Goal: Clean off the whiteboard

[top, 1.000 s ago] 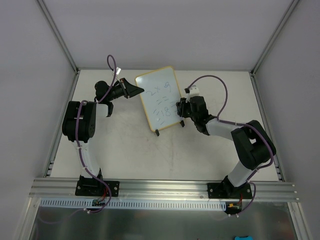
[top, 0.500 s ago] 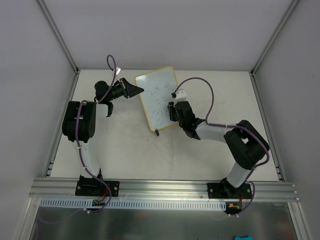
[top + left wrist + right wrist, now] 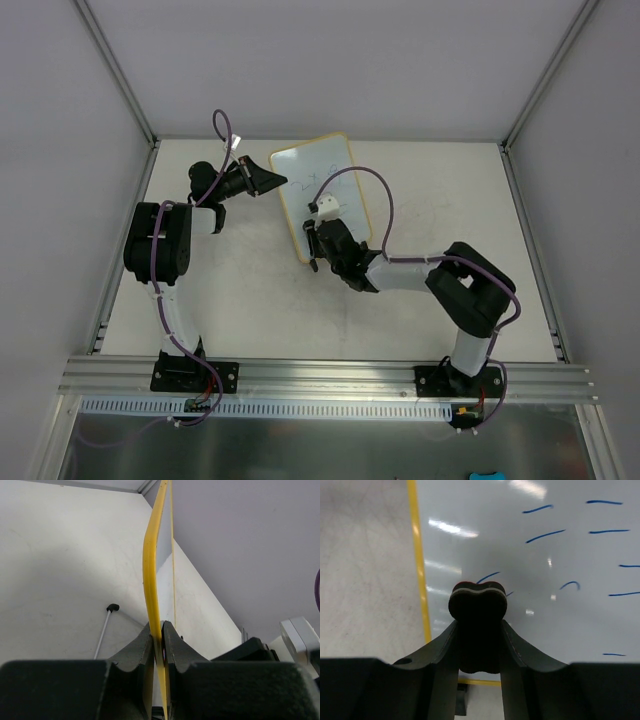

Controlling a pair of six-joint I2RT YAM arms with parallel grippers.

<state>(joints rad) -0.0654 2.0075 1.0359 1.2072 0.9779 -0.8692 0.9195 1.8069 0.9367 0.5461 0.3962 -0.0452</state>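
Observation:
The whiteboard (image 3: 318, 178), white with a thin yellow frame, stands tilted on the table at the back centre. My left gripper (image 3: 275, 180) is shut on its left yellow edge (image 3: 151, 570), seen edge-on in the left wrist view. My right gripper (image 3: 318, 238) is shut on a small black eraser block (image 3: 478, 611) and holds it against the board's lower left part. Blue strokes (image 3: 545, 535) show on the board (image 3: 530, 610) to the right of the eraser in the right wrist view. One black foot (image 3: 460, 702) shows under the frame.
The white table (image 3: 240, 300) is walled by grey panels with metal posts at the back corners. A thin white rod with a black tip (image 3: 106, 625) lies on the table behind the board. An aluminium rail (image 3: 320, 375) runs along the near edge.
My right gripper has swept left and down across the board with the eraser, from its right edge to its lower left. Much of the blue writing is gone. The left arm has not moved.

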